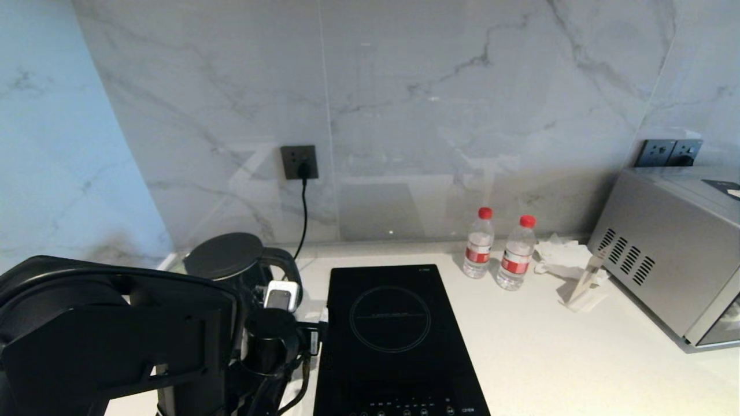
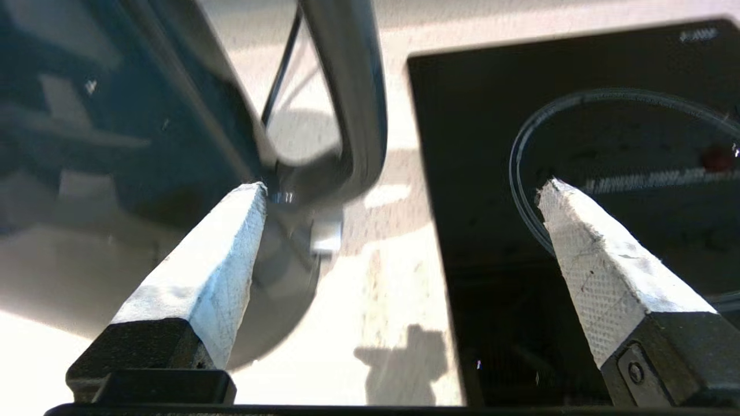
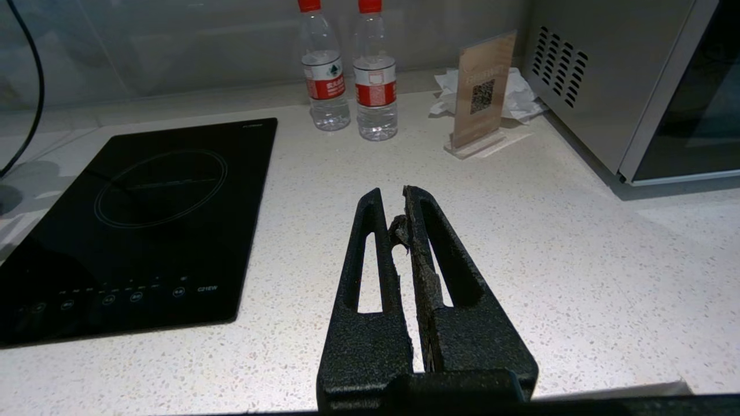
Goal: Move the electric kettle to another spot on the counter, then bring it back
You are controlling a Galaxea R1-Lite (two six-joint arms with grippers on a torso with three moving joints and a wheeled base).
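- Left wrist view: left claw (image 2: 402,190) wide, nothing held; one finger (image 2: 214,260) tip at the foot of the kettle (image 2: 115,115) handle (image 2: 352,98), other finger over the hob (image 2: 578,173).
- Kettle: sits on its base disc (image 2: 277,300) on the counter (image 2: 347,323), just beside the claw; handle loop faces it, jug body on the far side of the near finger.
- Step, as judged: either lining up on the handle or just let go; can't tell which.
- If gripping: bring both fingers astride the handle's upright bar, not its foot; close square, lift straight off the disc, keep level.
- Cord (image 2: 283,69): runs behind the handle up to the wall socket (image 1: 299,162); keep fingers out of it.
- Hob: next to the claw; glass, avoid knocks.
- Further off, past the hob: two bottles (image 1: 478,242), card stand (image 1: 584,286), crumpled tissue (image 1: 558,254), microwave (image 1: 665,260). Bare counter before them looks usable as a set-down spot.
- Right claw (image 3: 399,222): narrow, empty, parked above the counter, well apart from the kettle.
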